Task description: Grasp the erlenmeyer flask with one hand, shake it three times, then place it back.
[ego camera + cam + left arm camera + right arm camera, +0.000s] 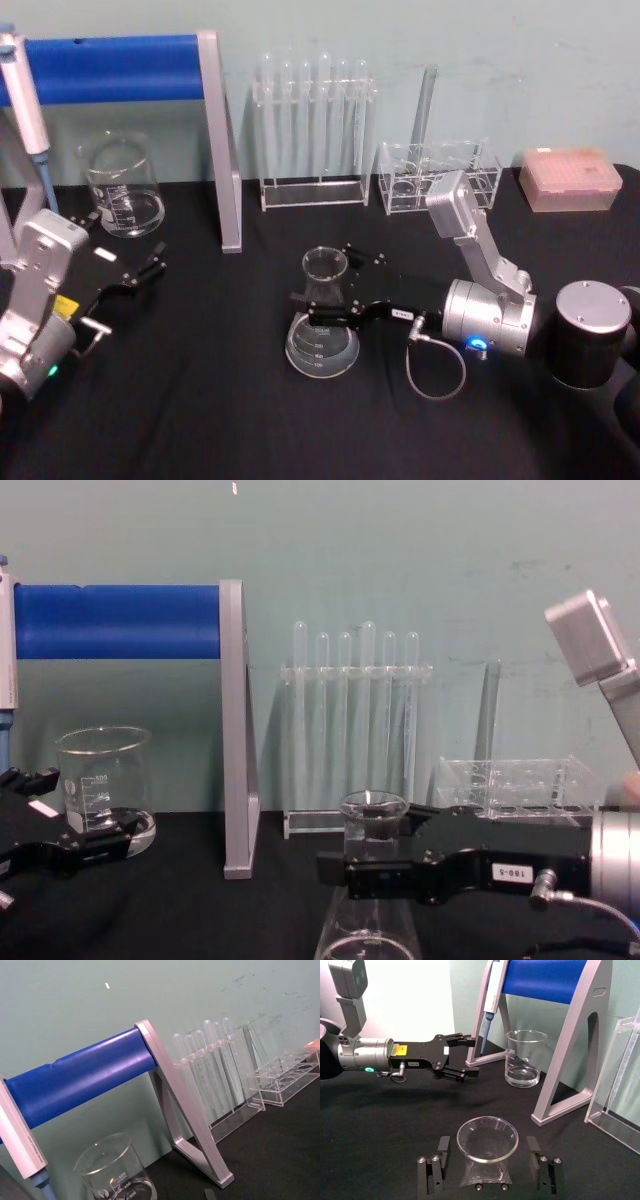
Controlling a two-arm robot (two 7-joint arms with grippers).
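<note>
The erlenmeyer flask (322, 335) (487, 1147) (368, 930) stands upright on the black table, mid-front. My right gripper (325, 282) (487, 1162) (375, 848) reaches in from the right at neck height. It is open, one finger on each side of the flask's neck, with small gaps showing to the glass in the right wrist view. My left gripper (150, 265) (474, 1056) (80, 815) is open and empty at the table's left, well away from the flask.
A glass beaker (122, 185) (525, 1057) stands back left beside a grey stand with a blue roller (110, 68) and a hanging pipette (492, 990). Behind the flask are a test tube rack (312, 130), a second clear rack (440, 175) and a pink box (570, 180).
</note>
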